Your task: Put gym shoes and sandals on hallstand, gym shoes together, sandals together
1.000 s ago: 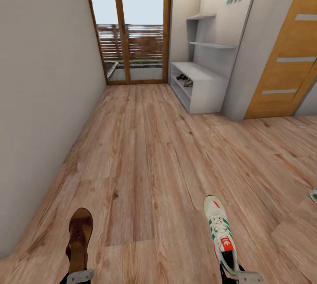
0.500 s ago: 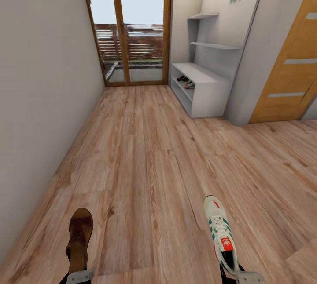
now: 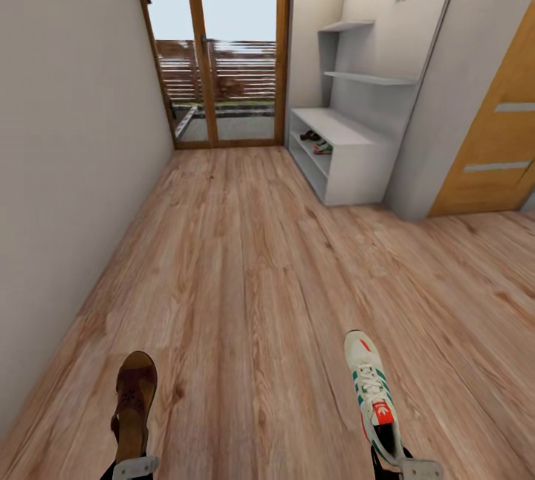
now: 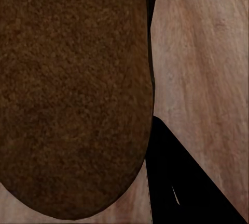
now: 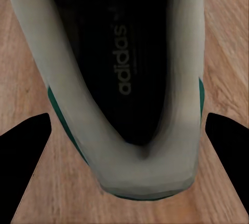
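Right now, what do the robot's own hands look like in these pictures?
Little shows. In the head view, the left gripper and right gripper each appear as a light grey plate with small bolts over dark parts. In the right wrist view, the fingers look like plain black wedges. No cables or markings visible.

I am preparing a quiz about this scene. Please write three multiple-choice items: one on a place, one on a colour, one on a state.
1. Where does the hallstand stand?
A. At the corridor's right wall
B. At the left wall
C. Behind the glass door

2. What colour are the side stripes on the gym shoe?
A. Blue
B. Green
C. Black

3. What does the left pincer hold?
A. Nothing
B. A gym shoe
C. A sandal

Answers:
1 A: the head view shows it on the right, near the glass door.
2 B: green stripes show on its sides.
3 C: the brown sandal sticks out from it.
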{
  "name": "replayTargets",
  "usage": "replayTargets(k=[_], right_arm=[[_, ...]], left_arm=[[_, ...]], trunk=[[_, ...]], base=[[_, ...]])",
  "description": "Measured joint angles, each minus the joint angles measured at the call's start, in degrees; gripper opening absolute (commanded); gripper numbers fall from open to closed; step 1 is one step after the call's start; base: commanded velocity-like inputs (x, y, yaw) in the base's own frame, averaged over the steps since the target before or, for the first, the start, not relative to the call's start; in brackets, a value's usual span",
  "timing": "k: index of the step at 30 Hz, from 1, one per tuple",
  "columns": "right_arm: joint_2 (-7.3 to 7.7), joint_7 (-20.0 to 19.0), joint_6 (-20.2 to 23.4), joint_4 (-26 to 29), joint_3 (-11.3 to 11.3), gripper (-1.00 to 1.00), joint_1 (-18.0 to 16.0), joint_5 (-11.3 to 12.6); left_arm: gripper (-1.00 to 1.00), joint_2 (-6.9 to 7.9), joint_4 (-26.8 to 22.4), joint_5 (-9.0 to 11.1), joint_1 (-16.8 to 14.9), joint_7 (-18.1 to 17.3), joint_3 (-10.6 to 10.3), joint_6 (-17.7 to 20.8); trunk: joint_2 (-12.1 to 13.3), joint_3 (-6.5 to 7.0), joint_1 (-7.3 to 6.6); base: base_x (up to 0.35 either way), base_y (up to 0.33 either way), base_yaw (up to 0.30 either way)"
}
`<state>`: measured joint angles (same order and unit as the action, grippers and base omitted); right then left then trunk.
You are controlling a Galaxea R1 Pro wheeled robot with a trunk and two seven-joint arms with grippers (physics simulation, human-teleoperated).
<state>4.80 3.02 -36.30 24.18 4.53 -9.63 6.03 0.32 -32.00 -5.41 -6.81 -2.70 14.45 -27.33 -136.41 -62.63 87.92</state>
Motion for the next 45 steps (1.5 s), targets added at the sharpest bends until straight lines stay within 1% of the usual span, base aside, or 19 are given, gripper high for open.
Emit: replayTargets(k=[18,45], right_arm=[[0.06,-0.07,0.0,0.0,0.0,-1.0,0.0,0.02],[0.01,-0.02,0.0,-0.02,0.0,-1.0,0.0,0.02]], left_arm=[[-1.0,0.0,-0.01,0.03,0.0,0.0,0.0,0.0],[-1.0,0.0,-0.04,0.01,0.0,0.0,-0.01,0.0]], trunk=[[0.0,0.0,0.0],[0.0,0.0,0.0]], base=[[0.339,0.012,0.0],[0.32,0.141,0.0]])
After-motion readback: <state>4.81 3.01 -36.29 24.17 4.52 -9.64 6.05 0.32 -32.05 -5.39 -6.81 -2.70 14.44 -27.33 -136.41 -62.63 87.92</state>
